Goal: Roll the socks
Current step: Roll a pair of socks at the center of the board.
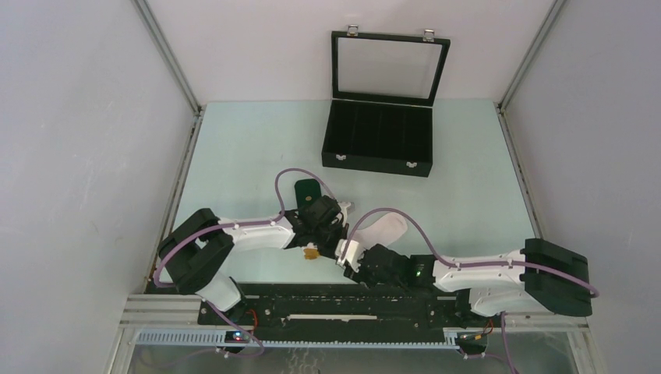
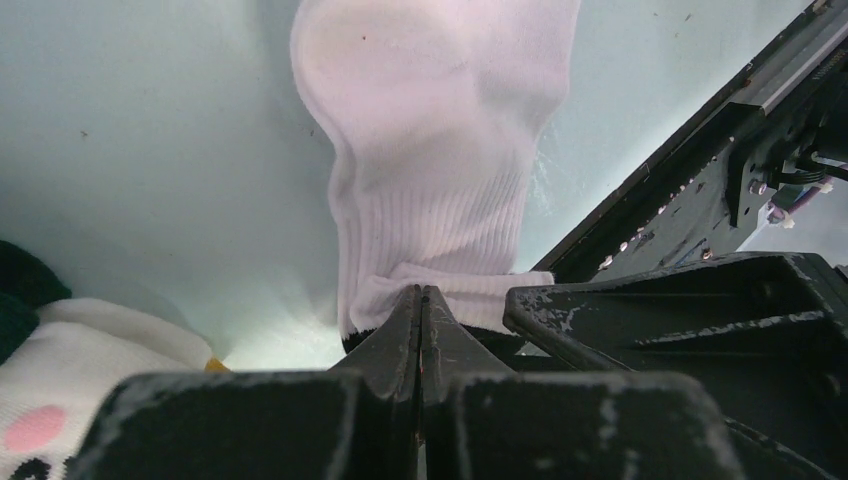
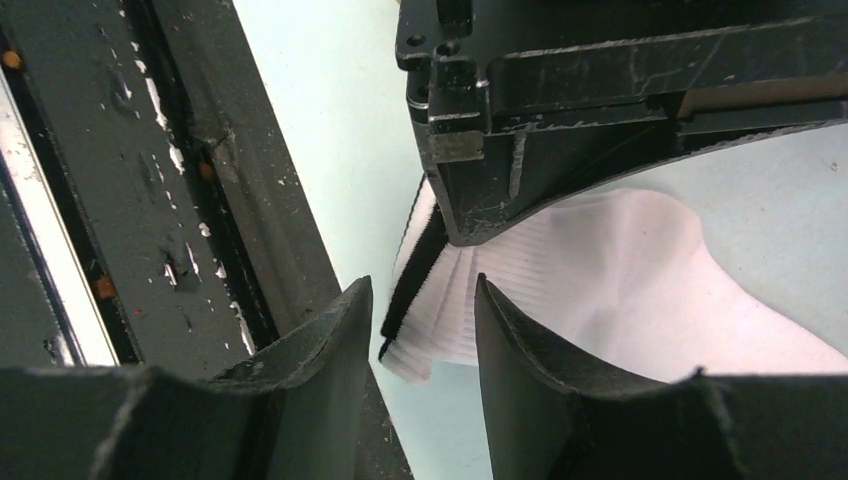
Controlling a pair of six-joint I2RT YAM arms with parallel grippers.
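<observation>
The white sock (image 1: 383, 228) lies on the table, toe pointing away. Its black-striped cuff (image 3: 420, 265) is lifted and gathered into pleats. My left gripper (image 2: 422, 292) is shut on that folded cuff, and from above it (image 1: 334, 236) sits just left of the sock. My right gripper (image 3: 425, 300) is open, its fingers either side of the cuff's edge without touching it; from above it (image 1: 357, 263) comes in from the near right. The dark green sock (image 1: 308, 191) lies under the left arm, its white end (image 2: 60, 370) beside the left fingers.
A black case (image 1: 379, 140) with its glass lid standing open sits at the back of the table. The arms' black base rail (image 3: 150, 150) runs close behind the cuff along the table's near edge. Grey walls enclose the table on both sides.
</observation>
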